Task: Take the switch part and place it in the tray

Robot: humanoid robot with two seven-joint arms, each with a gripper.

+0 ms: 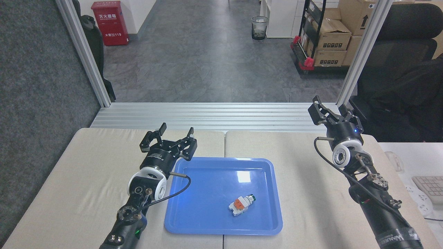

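Note:
The switch part (241,204), white-grey with an orange block and a dark green cap, lies on its side inside the blue tray (193,221), toward the tray's right front. My left gripper (169,137) is open and empty, raised over the table just beyond the tray's far left corner. At the far right of the table my right gripper (333,111) stands open, with nothing between its fingers.
The tray rests on a beige padded table (86,180). An aluminium frame (207,116) runs along the far edge. A person in dark clothes (412,93) sits at the right, near a keyboard (429,186).

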